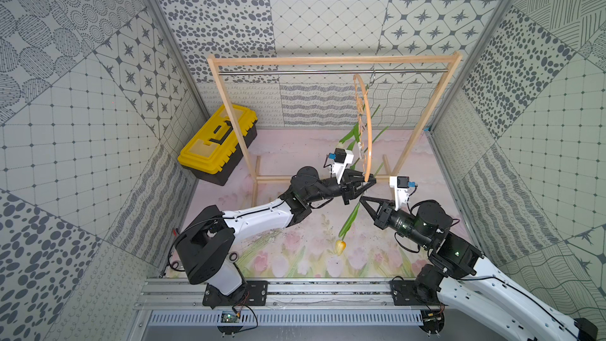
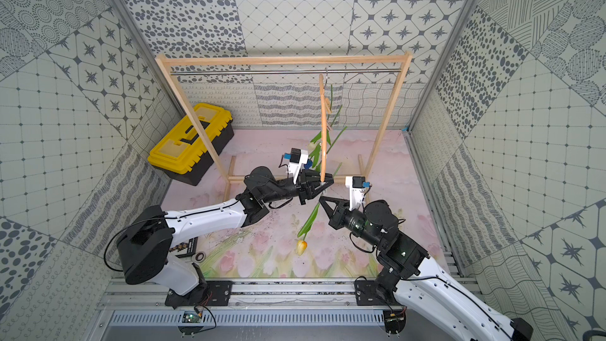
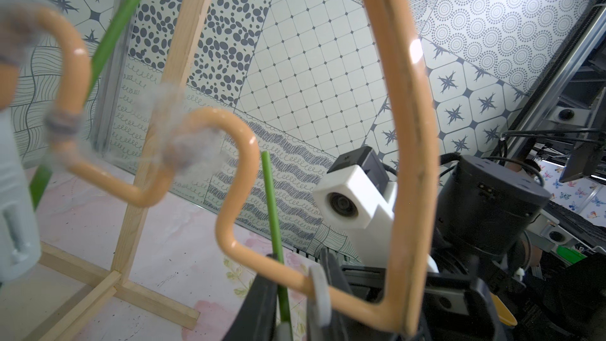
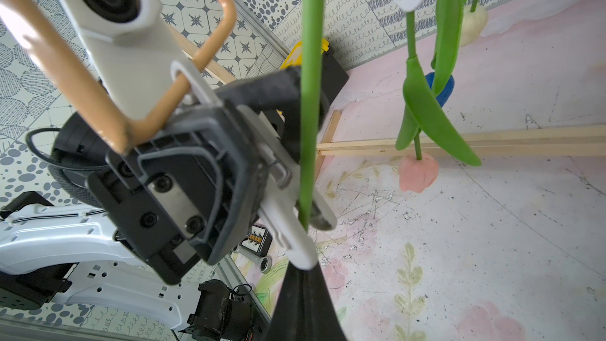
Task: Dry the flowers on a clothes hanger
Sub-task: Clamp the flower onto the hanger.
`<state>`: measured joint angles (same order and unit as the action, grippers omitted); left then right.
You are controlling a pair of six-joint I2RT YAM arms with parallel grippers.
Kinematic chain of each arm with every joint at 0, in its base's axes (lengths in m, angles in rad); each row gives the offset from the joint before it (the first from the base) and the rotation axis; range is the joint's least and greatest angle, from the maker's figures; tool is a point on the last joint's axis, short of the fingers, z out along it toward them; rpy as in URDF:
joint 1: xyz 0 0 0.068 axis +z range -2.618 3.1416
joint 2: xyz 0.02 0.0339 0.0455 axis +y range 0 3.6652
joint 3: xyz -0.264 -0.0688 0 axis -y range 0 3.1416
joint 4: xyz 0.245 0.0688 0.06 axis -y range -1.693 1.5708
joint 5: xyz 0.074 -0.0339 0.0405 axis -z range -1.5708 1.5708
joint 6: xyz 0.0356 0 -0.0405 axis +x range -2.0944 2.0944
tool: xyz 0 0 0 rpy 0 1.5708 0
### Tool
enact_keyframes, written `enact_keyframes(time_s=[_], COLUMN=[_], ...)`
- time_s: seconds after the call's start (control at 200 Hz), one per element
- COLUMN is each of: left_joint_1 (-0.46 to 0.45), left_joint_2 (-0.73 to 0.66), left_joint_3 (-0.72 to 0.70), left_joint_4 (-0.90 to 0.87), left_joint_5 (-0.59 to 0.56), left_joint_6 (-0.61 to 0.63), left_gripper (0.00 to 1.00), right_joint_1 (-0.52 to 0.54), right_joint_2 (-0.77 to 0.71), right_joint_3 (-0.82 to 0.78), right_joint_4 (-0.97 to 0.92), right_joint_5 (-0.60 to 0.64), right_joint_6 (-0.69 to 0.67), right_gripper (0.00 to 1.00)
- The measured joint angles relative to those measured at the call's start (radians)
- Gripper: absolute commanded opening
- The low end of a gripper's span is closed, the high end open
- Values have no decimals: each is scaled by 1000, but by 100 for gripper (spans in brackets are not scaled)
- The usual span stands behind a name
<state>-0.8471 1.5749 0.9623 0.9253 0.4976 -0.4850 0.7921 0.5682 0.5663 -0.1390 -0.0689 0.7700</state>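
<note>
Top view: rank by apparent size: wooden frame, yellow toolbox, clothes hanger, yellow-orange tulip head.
1. wooden frame
2. yellow toolbox
3. clothes hanger: turned edge-on, a long thin sliver, and hung nearer the camera, so its place against the toolbox is unsure
4. yellow-orange tulip head

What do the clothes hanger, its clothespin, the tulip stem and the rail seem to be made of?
Clothes hanger: the arch and the wavy lower bar are glossy, perhaps coated metal. Clothespin: matte pale plastic, moulded slots. Tulip stem: even, smooth green, probably plastic. Rail: bare polished metal, bright sheen.
</note>
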Motion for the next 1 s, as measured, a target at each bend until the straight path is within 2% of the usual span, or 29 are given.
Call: enact_keyframes(time_s=[0.06,0.12,0.355,0.39,0.45,0.485,0.51,0.56,0.64,0.725,0.836,0.896,0.941,0.996], left_joint_1=[-3,-3,-9,-10,-10,-10,-10,-10,-10,-10,-10,-10,-10,-10], left_joint_2=[-2,-5,-36,-45,-63,-73,-80,-100,-139,-195,-294,-367,-424,-491], left_joint_3=[-10,-21,-51,-55,-60,-62,-63,-68,-81,-107,-149,-177,-194,-206], left_joint_4=[14,19,13,8,-5,-16,-24,-45,-79,-128,-220,-282,-333,-403], left_joint_5=[-15,-29,-85,-94,-115,-124,-132,-146,-171,-204,-261,-314,-365,-437], left_joint_6=[-5,-11,-13,-8,0,8,11,26,48,85,123,145,162,187], left_gripper=[33,40,56,58,62,65,69,74,83,99,99,99,99,99], right_joint_1=[0,0,1,1,1,1,1,2,4,5,4,2,-16,-87], right_joint_2=[0,0,-20,-21,-26,-29,-31,-35,-54,-65,-61,-41,0,95], right_joint_3=[0,0,0,0,-1,-1,-1,0,2,26,100,158,214,302], right_joint_4=[0,2,-5,-12,-33,-50,-71,-116,-211,-349,-536,-625,-682,-751], right_joint_5=[2,3,22,26,34,40,50,69,123,204,361,462,519,543], right_joint_6=[0,0,0,-1,-1,-5,-10,-19,-25,-38,-43,-39,-42,-47], right_gripper=[0,0,0,10,34,43,62,73,81,86,96,98,97,89])
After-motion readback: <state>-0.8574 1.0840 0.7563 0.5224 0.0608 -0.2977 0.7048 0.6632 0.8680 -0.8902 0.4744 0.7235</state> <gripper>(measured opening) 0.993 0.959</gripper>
